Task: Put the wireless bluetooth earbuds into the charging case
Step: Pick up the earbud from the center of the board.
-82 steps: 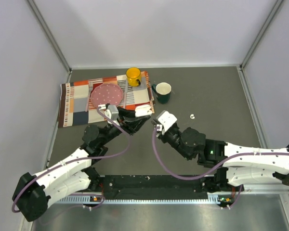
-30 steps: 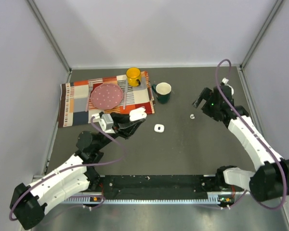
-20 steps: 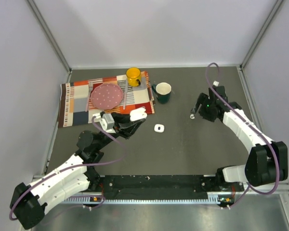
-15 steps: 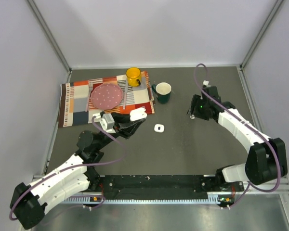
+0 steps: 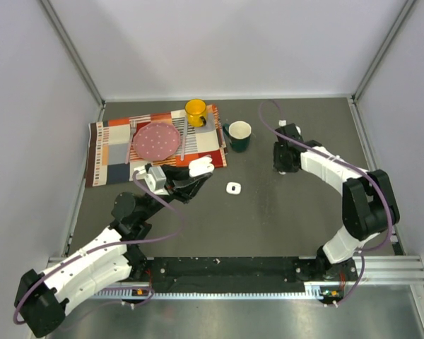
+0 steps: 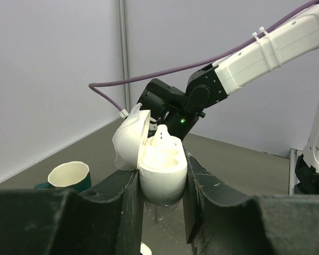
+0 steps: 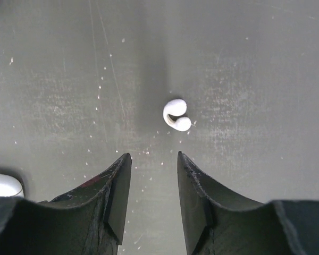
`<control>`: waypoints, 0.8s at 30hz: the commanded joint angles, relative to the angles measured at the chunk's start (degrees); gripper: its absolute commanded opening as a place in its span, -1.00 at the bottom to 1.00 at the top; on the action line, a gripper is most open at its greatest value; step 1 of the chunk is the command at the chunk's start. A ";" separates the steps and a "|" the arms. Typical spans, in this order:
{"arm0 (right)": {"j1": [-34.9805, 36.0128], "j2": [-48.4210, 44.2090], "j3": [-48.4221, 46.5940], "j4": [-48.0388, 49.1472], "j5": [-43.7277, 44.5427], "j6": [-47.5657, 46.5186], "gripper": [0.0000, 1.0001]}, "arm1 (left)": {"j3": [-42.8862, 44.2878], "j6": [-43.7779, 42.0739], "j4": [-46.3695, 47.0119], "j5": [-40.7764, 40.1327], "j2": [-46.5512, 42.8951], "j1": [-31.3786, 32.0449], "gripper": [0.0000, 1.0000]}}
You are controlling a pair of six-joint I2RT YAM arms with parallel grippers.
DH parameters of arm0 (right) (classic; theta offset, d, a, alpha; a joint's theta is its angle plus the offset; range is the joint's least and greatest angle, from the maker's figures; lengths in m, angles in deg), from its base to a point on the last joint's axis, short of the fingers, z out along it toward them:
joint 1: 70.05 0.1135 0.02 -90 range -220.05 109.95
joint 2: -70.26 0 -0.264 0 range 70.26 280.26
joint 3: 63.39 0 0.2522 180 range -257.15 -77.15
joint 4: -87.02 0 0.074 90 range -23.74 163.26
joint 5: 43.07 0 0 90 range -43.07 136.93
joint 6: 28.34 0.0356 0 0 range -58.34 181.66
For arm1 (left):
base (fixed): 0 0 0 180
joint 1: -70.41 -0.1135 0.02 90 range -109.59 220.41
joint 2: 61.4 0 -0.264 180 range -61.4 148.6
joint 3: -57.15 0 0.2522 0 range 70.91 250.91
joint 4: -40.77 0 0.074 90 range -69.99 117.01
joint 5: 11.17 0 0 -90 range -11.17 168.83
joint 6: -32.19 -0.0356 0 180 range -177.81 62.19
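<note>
**Top view, left to right.** A patterned cloth mat [image 5: 106, 152] lies at the far left of the dark table [image 5: 268, 226]. On it sit a pink plate [image 5: 156, 140] and, at its far right corner, a yellow mug [image 5: 196, 111]. A green mug [image 5: 239, 134] with a white inside stands just off the mat's right edge. The left gripper [image 5: 196, 175] hangs at the mat's near right corner and pinches the charging case [image 5: 201, 167] between its fingers. A small white object [image 5: 233, 188] lies on the table to the right of the case, apart from both arms. Further right, the right gripper [image 5: 280, 167] points down at the table. From this view the loose earbud beneath it can barely be seen.

**Left wrist view.** The case [image 6: 162, 167] is clamped upright between the two dark fingers [image 6: 128, 204], with its lid [image 6: 130, 141] swung open to the left. A seated earbud [image 6: 162, 134] pokes up from the open top beside the lid. The green mug [image 6: 69, 176] stands low on the left.

**Right wrist view.** The fingers [image 7: 117, 186] stand parted with nothing between them. The loose earbud [image 7: 176, 115] lies on the table just beyond the fingertips, touching neither.
</note>
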 commanded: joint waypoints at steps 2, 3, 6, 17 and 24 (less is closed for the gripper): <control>2.31 2.41 -4.51 2.06 2.99 -3.65 -0.22 | 0.46 -0.42 1.52 -0.97 -1.05 -0.12 -1.00; 2.32 2.93 -5.12 2.06 2.99 -3.65 -0.23 | 0.46 -0.51 1.44 -0.97 -1.05 -0.12 -1.00; 2.41 5.04 -5.83 1.97 3.43 -3.74 -0.25 | 0.46 -0.60 1.35 -1.14 -1.22 -0.12 -1.00; 2.49 8.38 -5.65 2.06 5.36 -4.88 -0.30 | 0.37 -0.86 0.21 -1.67 -1.75 -0.12 -1.00; 2.49 10.93 -6.53 1.88 6.59 -5.49 -0.30 | 0.55 -0.69 0.21 -1.58 -1.57 -0.12 -1.00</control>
